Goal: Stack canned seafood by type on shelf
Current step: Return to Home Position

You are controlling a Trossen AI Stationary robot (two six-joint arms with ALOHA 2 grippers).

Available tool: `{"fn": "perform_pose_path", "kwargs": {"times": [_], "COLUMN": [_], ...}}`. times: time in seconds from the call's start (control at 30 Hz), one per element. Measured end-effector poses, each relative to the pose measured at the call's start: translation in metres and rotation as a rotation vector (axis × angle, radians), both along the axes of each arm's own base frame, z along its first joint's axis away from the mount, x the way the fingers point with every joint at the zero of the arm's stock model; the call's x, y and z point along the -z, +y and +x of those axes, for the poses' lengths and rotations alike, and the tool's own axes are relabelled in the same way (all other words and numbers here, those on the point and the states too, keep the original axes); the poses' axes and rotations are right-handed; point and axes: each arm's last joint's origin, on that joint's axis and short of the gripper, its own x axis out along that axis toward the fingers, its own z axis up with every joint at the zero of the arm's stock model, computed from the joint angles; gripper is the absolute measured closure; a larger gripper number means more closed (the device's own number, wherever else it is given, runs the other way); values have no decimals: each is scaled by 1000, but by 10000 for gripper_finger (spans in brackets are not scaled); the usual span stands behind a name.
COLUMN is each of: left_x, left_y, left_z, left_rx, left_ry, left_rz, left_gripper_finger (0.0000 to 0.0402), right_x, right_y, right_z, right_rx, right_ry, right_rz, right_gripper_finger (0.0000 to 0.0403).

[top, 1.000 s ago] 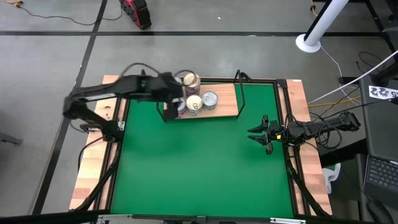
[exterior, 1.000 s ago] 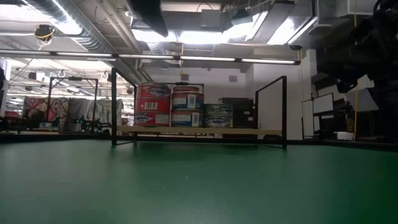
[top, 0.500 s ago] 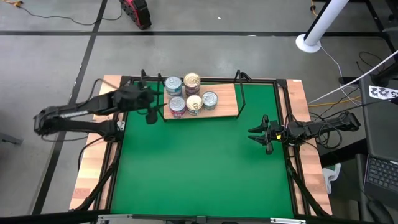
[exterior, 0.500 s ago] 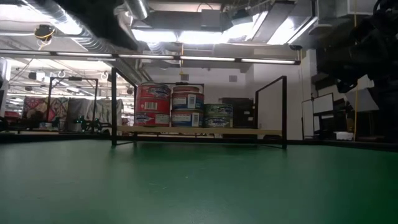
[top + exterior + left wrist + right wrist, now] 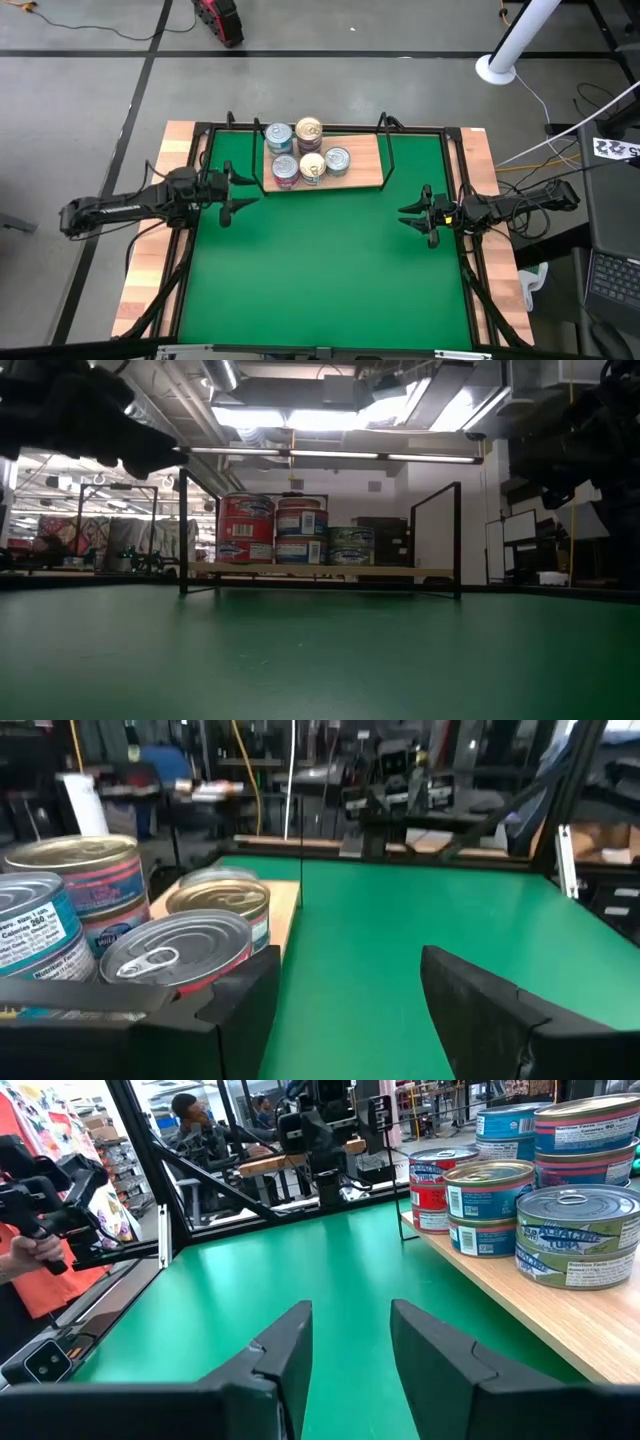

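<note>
Left gripper (image 5: 231, 197), fingers apart and empty, is hovering at the shelf's (image 5: 366, 166) 8 o'clock, likely risking a frame clip toppling the stacked canned seafood (image 5: 311, 166), while right gripper (image 5: 406, 216), fingers apart, is idling at the table's (image 5: 320, 285) 3 o'clock.

stacked seafood tins (image 5: 311, 166) together at left end of wooden shelf (image 5: 366, 166)

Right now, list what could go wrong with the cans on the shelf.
1. The left end effector hangs open near the shelf's left wire frame; a stray swing might snag it and jolt the board.
2. The cans stand stacked and packed together at that end, so a jolt could topple one stack into the next.
The right end effector waits at the right side.
</note>
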Motion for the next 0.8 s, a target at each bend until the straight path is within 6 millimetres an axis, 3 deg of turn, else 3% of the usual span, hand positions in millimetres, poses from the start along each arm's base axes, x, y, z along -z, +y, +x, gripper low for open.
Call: {"fn": "perform_pose_path", "kwargs": {"times": [0.13, 0.4, 0.8], "left_x": [10, 5, 16], "left_y": [-2, -5, -4], "left_z": [-5, -17, -21], "left_rx": [2, 0, -18], "left_ry": [-61, -121, -40], "left_rz": [24, 113, 94], "left_gripper_finger": [164, 164, 164], "right_x": [0, 0, 0], "right_y": [0, 0, 0], "right_z": [0, 0, 0], "right_rx": [0, 0, 0], "right_ry": [0, 0, 0], "right_rz": [0, 0, 0], "right_gripper_finger": [267, 267, 267]}}
